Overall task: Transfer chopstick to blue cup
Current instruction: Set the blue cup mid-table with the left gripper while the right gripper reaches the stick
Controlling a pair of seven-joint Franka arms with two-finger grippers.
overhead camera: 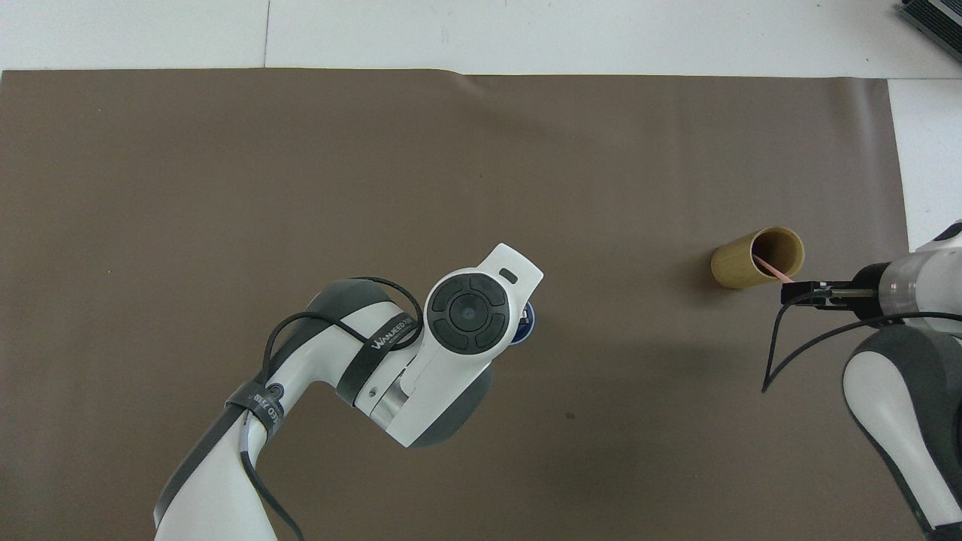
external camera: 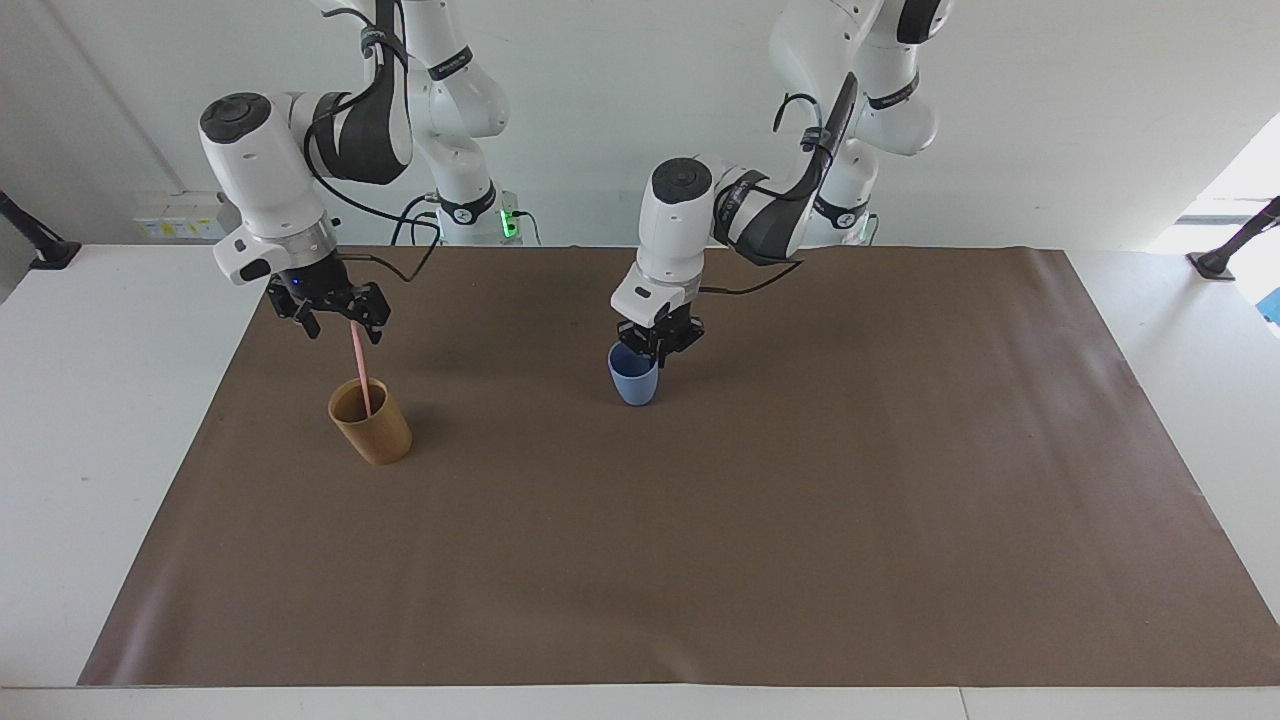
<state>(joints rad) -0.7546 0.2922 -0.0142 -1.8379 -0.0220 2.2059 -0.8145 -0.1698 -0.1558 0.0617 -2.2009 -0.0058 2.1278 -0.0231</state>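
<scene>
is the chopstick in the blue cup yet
No. The chopstick stands in the tan cup; the blue cup is apart, mid-mat.

Robotics lab, test-cell setup. Two white Franka arms [external camera: 300, 150] [external camera: 760, 200] mounted side by side at one edge of a white bench [external camera: 100, 400]. Brown paper sheet [external camera: 700, 520] laid flat over the work area. Bare white wall [external camera: 620, 90] at the arm bases, no furnishings or household fittings. Loose black cabling [external camera: 400, 235] along the arms, a green indicator light [external camera: 508, 222] at one base. Black stand feet [external camera: 40, 245] [external camera: 1225, 255] at both bench ends.
</scene>
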